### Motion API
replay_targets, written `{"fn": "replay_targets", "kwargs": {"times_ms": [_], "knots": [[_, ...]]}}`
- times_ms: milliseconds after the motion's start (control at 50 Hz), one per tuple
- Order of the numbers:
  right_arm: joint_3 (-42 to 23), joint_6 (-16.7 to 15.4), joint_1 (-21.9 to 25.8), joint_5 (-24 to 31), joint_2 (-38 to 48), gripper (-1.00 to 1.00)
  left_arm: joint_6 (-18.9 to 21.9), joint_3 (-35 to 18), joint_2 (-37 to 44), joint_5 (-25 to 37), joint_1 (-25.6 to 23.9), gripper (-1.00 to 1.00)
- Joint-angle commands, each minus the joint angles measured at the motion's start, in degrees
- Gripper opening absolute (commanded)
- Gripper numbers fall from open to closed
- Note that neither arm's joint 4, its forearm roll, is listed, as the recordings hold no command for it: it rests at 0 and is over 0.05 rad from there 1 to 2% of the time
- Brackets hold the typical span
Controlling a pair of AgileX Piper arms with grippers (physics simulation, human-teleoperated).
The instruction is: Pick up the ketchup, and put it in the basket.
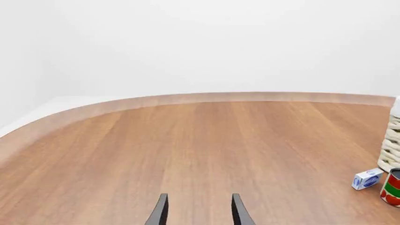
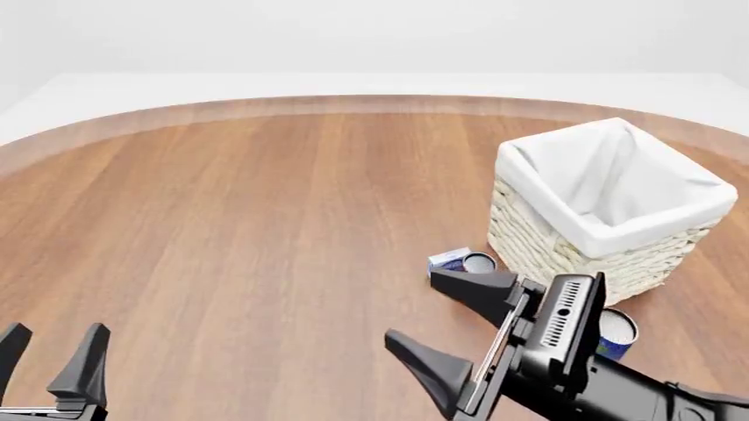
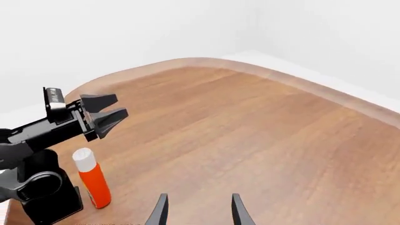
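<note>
Ketchup [image 3: 92, 180]: one bottle; one basket [image 2: 609, 206]; two cans; two open hands.

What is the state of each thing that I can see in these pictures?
Left hand: open, holds nothing.
Right hand: open, holds nothing, above the table.
Ketchup: upright on the table beside the left arm's base, cap on.
Basket: upright, nothing seen in the visible part.
Red-and-green can: upright near the basket.
Small blue-and-white box: lying on the table near that can.
</note>
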Motion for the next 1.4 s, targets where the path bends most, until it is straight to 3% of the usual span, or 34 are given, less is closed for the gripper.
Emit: {"fn": "replay_targets", "kwargs": {"times_ms": [20,100,300,480,740,1100,1400], "knots": [[-2.3,0.3,3.2,-0.4,4.2,1.0,0.0,0.0,0.0,0.0,0.0,1.0],[-3.6,1.3,5.5,-0.5,6.4,1.0,0.0,0.0,0.0,0.0,0.0,1.0],[-5.5,0.2,7.5,-1.1,9.7,1.0,0.0,0.0,0.0,0.0,0.0,1.0],[-6.9,2.2,10.4,-2.5,13.8,1.0,0.0,0.0,0.0,0.0,0.0,1.0],[-8.4,1.3,12.8,-4.0,17.8,1.0,0.0,0.0,0.0,0.0,0.0,1.0],[-12.7,3.1,17.1,-4.1,24.1,1.0,0.0,0.0,0.0,0.0,0.0,1.0],[-16.7,6.8,19.8,-3.0,28.9,1.0,0.0,0.0,0.0,0.0,0.0,1.0]]}}
